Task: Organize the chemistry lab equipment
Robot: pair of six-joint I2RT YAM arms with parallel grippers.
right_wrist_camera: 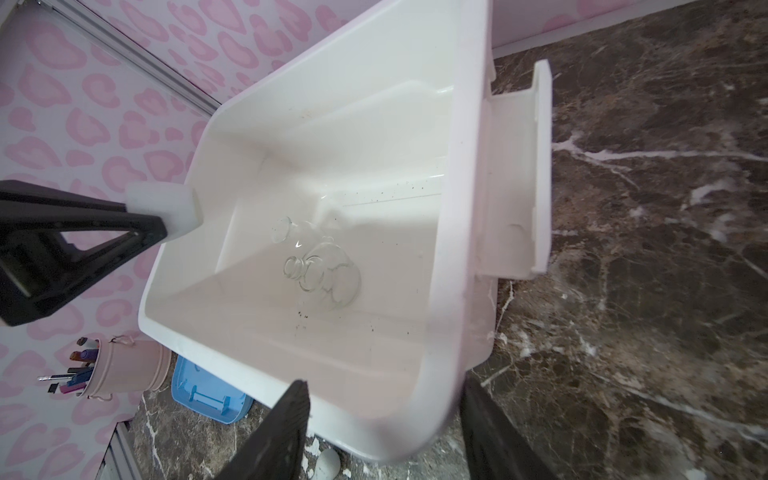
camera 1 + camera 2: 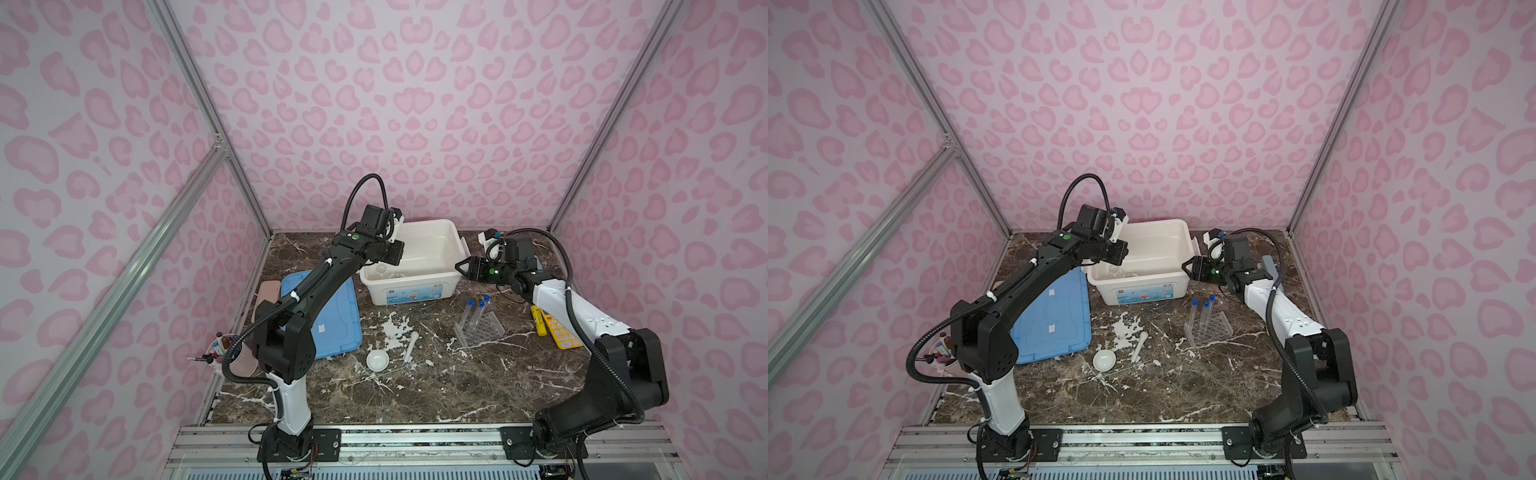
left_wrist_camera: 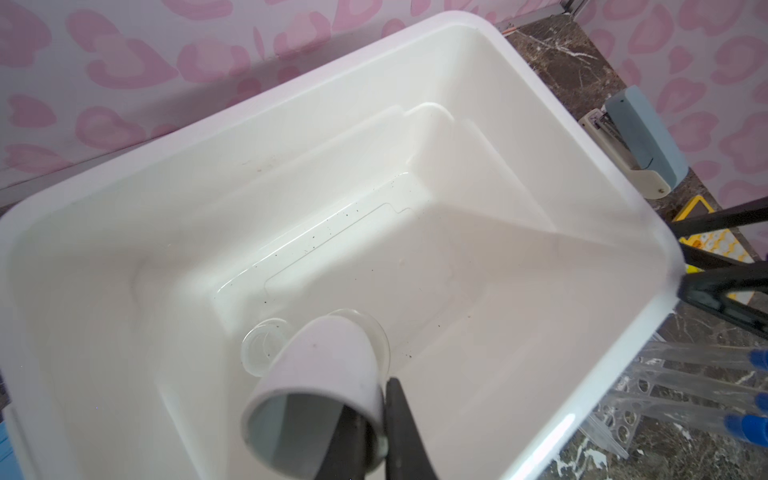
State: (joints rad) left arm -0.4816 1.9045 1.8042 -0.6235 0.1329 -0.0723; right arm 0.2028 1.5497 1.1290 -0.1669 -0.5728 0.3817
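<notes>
Left jaws: pinching the rim of a white ceramic cup (image 3: pixel 316 374), tilted above the open white plastic bin (image 2: pixel 415 291).
Right jaws: spread astride the bin's corner rim; contact unclear.
Clear glass flask (image 1: pixel 328 278): lying on the bin's floor.

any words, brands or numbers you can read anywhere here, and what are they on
Nothing here can be read as text.
Label on the front of the white bin: a red mark and blue print, too small to read in both top views.
Yellow calculator: key markings blurred, unreadable.
White stickers on the blue lid: no lettering can be made out.
</notes>
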